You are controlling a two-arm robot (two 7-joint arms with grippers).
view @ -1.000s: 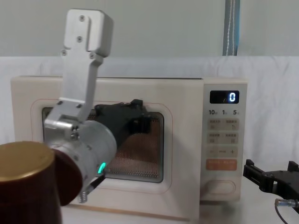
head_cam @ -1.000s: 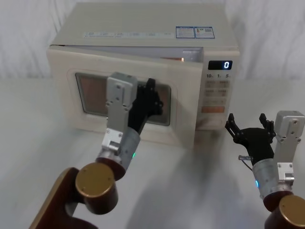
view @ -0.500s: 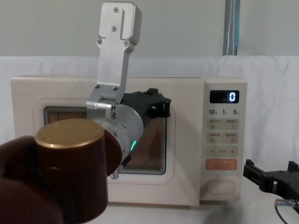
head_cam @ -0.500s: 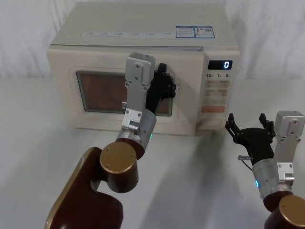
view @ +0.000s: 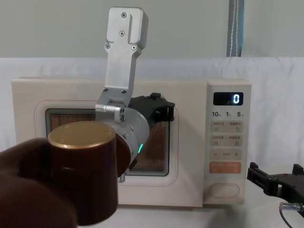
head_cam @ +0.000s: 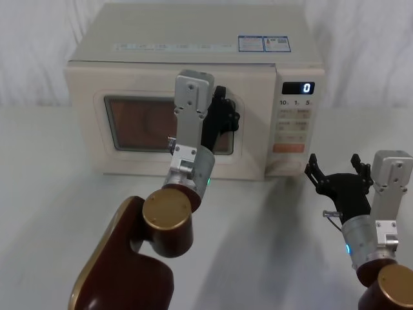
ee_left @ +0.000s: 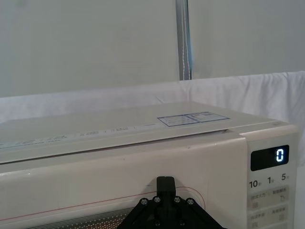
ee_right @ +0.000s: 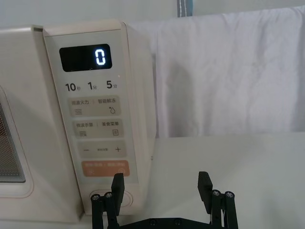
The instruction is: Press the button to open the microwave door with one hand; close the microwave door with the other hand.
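Left end effector against microwave door

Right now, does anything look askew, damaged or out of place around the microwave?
Nothing stands out. The microwave door sits flush with the body, no gap showing at its top edge. The left gripper is up against the door's right side. The right gripper hangs open above the table, short of the button. The display reads 0.

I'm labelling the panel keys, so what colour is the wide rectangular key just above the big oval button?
Orange rectangular key, clearest in the right wrist view.
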